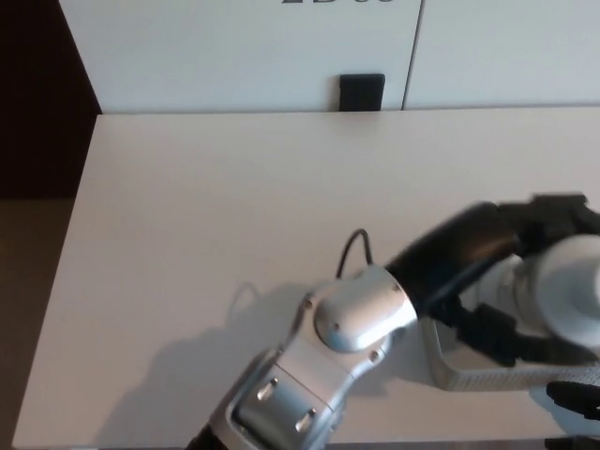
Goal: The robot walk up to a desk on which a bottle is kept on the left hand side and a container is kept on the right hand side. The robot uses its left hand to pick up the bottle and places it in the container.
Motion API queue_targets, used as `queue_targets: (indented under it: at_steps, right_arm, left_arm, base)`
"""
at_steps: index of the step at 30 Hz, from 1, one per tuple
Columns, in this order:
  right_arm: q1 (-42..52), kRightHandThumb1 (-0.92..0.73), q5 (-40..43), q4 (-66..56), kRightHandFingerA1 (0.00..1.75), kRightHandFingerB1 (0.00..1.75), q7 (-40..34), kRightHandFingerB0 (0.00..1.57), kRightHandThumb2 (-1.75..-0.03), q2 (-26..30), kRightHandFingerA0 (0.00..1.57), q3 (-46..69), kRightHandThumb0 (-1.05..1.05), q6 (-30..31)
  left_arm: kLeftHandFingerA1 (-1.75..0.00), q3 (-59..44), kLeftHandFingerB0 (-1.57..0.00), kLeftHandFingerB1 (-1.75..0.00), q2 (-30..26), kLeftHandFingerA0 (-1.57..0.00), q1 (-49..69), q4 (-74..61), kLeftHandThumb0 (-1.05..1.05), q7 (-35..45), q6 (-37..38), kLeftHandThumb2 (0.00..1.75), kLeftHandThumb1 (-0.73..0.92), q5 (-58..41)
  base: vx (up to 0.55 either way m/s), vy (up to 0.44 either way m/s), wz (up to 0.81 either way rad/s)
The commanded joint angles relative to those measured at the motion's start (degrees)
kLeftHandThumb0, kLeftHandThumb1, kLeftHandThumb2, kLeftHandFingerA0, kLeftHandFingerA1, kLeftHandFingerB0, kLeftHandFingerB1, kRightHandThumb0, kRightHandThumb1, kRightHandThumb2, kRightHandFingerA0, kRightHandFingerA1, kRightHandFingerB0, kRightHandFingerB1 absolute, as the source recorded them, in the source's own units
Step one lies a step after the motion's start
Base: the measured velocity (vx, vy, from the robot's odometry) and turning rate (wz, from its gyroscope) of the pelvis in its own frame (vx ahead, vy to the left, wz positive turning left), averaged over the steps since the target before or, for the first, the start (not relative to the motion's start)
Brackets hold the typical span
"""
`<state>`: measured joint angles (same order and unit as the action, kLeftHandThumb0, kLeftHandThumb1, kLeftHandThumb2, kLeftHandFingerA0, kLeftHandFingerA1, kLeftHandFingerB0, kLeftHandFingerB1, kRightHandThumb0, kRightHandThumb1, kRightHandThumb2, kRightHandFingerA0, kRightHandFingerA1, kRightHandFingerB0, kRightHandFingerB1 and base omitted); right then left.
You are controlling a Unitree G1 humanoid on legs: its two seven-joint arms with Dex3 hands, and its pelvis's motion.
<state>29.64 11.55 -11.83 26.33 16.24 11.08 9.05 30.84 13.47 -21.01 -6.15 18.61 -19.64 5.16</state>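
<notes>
My left arm (361, 323) reaches in from the bottom edge and across to the right side of the white desk (234, 216). Its black left hand (525, 281) is shut on the pale bottle (567, 291), which is blurred and lies roughly sideways in the fingers. Just below the hand sits the grey mesh container (469, 370); its left wall and long front wall show under the hand. The bottle hangs over the container's opening, and I cannot tell whether it touches the inside.
A white wall panel runs along the desk's far edge, with a small black box (362, 92) against it. A dark area and the floor (37, 244) lie beyond the desk's left edge. A thin black cable (354, 248) loops up from my arm.
</notes>
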Motion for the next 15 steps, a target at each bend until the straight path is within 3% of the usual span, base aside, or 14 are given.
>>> queue_targets:
  at_steps: [1,3,4,5,6,7,8,9,11,13,14,15]
  right_arm:
    - [-2.26,-0.83,1.06,-0.48,0.41,0.36,-1.17,0.23,-0.64,-0.33,0.25,0.61,-0.42,-0.40]
    - [-2.26,-0.83,1.30,-0.66,0.41,0.36,-1.15,0.23,-0.64,-0.44,0.25,0.66,-0.42,-0.09]
    - [-2.23,-0.83,0.75,-0.77,0.41,0.36,-1.51,0.24,-0.64,-0.49,0.27,0.51,-0.43,-0.28]
    - [-2.40,-0.83,0.54,-0.81,0.41,0.36,-1.71,0.23,-0.64,-0.52,0.26,0.45,-0.43,-0.23]
    - [-2.67,-0.83,0.56,-0.80,0.41,0.36,-1.79,0.23,-0.64,-0.54,0.26,0.45,-0.43,-0.02]
    - [-2.72,-0.83,0.53,-0.82,0.41,0.36,-1.78,0.24,-0.64,-0.54,0.27,0.46,-0.43,-0.09]
    - [-2.75,-0.83,0.50,-0.84,0.41,0.36,-1.78,0.24,-0.64,-0.54,0.27,0.47,-0.43,-0.14]
    - [-2.81,-0.83,0.49,-0.95,0.42,0.36,-1.82,0.24,-0.64,-0.56,0.28,0.46,-0.42,-0.08]
    - [-2.81,-0.83,0.49,-0.95,0.42,0.36,-1.82,0.24,-0.64,-0.56,0.28,0.46,-0.42,-0.08]
    - [-3.18,-0.84,0.19,-0.85,0.42,0.36,-1.78,0.23,-0.64,-0.48,0.28,0.35,-0.41,-0.50]
    - [-3.28,-0.84,0.29,-0.90,0.43,0.37,-1.72,0.23,-0.64,-0.48,0.28,0.37,-0.40,-0.50]
    - [-3.40,-0.83,0.40,-1.01,0.42,0.36,-1.68,0.23,-0.64,-0.47,0.28,0.40,-0.42,-0.37]
  left_arm:
    - [-0.14,-5.19,0.00,-0.13,0.44,0.00,-1.50,0.64,-0.81,-1.57,-4.68,0.93,0.56,-1.96]
    - [-0.14,-5.56,0.00,-0.13,0.27,0.00,-1.77,0.40,-0.81,-1.30,-5.92,0.93,0.56,-1.81]
    - [0.00,-7.63,0.00,0.00,0.50,0.00,-2.06,1.45,-0.84,-0.47,-5.85,0.60,0.63,-3.76]
    - [0.00,-9.29,0.00,0.00,0.44,0.00,-2.82,2.72,-0.88,-0.04,-5.63,0.84,0.49,-4.81]
    - [0.00,-10.52,0.00,0.00,0.25,0.00,-3.81,4.01,-0.88,0.12,-5.36,0.84,0.49,-5.12]
    - [0.00,-10.78,0.00,0.00,0.28,0.00,-3.99,4.37,-0.85,0.22,-5.15,0.60,0.62,-5.21]
    - [0.00,-11.00,0.00,0.00,0.30,0.00,-4.15,4.69,-0.85,0.30,-4.97,0.60,0.62,-5.27]
    - [0.00,-11.19,0.00,0.00,0.10,0.00,-4.32,5.11,-0.91,0.31,-4.49,0.84,0.49,-5.09]
    - [0.00,-11.19,0.00,0.00,0.10,0.00,-4.32,5.11,-0.91,0.31,-4.49,0.84,0.49,-5.09]
    - [0.00,-11.60,0.00,0.00,-0.55,0.00,-4.76,5.86,-0.90,0.34,-3.57,0.84,0.49,-4.81]
    - [0.00,-11.70,0.00,0.00,-0.71,0.00,-4.84,6.10,-0.89,0.37,-3.23,0.59,0.63,-4.78]
    - [0.00,-11.82,0.00,0.00,-0.88,0.00,-4.95,6.22,-0.89,0.47,-3.20,0.59,0.64,-4.85]
  base:
    - [0.00,0.000,0.00]
    - [0.00,0.000,0.00]
    - [0.00,0.000,0.00]
    - [0.00,0.000,0.00]
    - [0.00,0.000,0.00]
    - [0.00,0.000,0.00]
    - [0.00,0.000,0.00]
    - [0.00,0.000,0.00]
    - [0.00,0.000,0.00]
    - [0.00,0.000,0.00]
    - [0.00,0.000,0.00]
    - [0.00,0.000,0.00]
